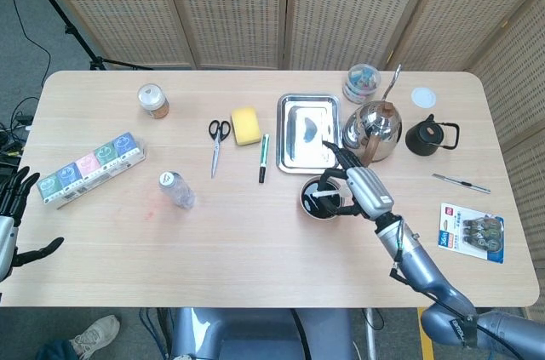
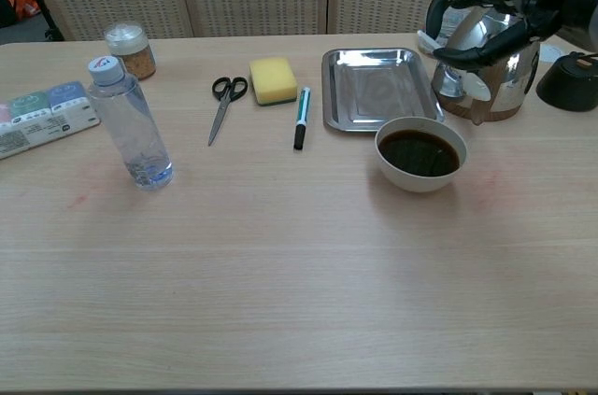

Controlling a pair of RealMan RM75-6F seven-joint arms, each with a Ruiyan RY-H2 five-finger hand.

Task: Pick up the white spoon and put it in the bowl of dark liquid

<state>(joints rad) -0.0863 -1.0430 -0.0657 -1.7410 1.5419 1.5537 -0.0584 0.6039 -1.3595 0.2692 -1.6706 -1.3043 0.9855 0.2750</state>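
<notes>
Bowl of dark liquid, on the counter just in front of the steel kettle. Right hand, raised above and slightly behind the bowl, pinching the white spoon, fingers curled round it; spoon hangs apart from the liquid, long axis crossing the bowl in the head view. Left hand, far off at the counter's edge, fingers spread, holding nothing.
</notes>
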